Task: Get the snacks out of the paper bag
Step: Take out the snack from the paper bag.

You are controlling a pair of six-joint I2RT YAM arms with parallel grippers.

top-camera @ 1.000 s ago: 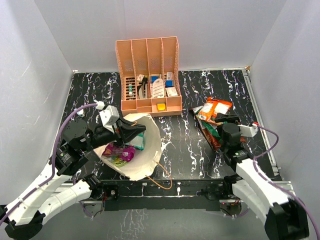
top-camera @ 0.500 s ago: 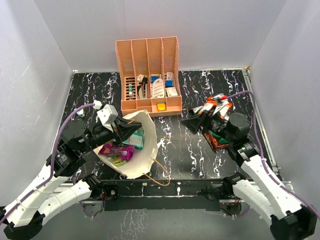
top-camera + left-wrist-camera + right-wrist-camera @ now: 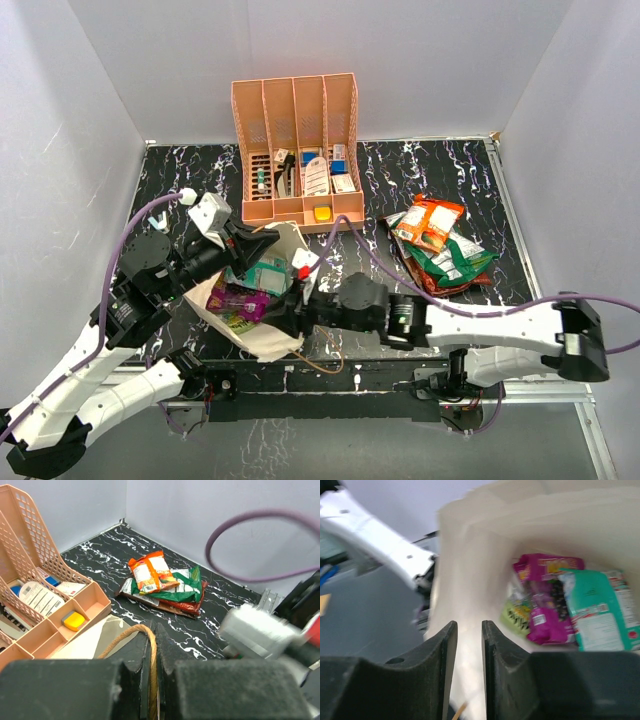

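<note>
Left wrist view: left tool (image 3: 152, 636) clenched on paper bag (image 3: 268, 338) cord handle (image 3: 135, 627). Right tool (image 3: 469, 630) slightly parted, empty, facing purple packet (image 3: 545, 605) inside.

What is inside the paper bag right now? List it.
Inside the paper bag lie a purple packet, a teal-white packet beside it and a green packet partly under the purple one. Anything beneath them is covered and cannot be seen.
</note>
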